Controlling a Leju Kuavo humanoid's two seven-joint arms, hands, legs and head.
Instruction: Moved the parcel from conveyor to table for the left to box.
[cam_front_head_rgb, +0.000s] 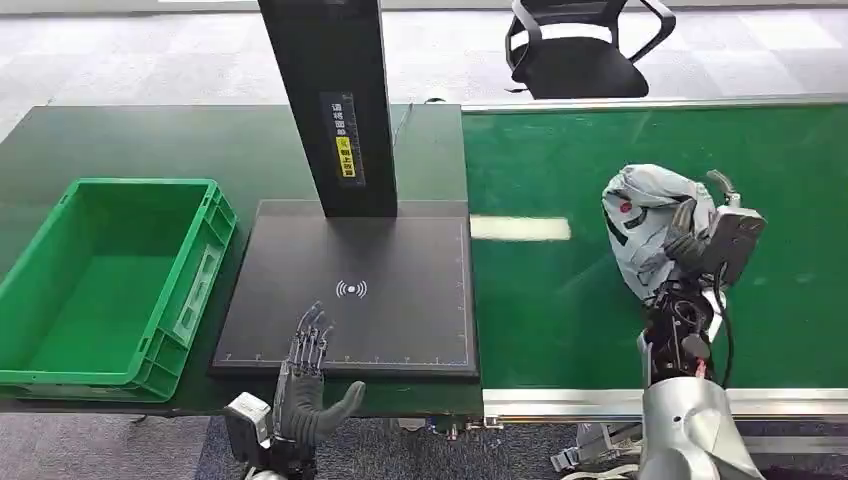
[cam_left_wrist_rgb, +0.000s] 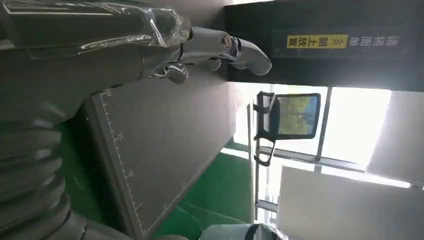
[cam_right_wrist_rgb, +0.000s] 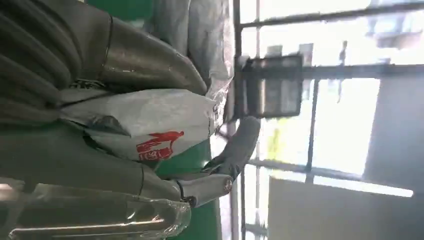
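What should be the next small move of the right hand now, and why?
Probably carry the parcel left toward the black pad. The right hand grips it over the green conveyor, while the left hand waits open at the pad's near edge, next to the green box.

Black post (cam_front_head_rgb: 335, 100) blocks pad's (cam_front_head_rgb: 400, 300) far edge, near side open (bare)
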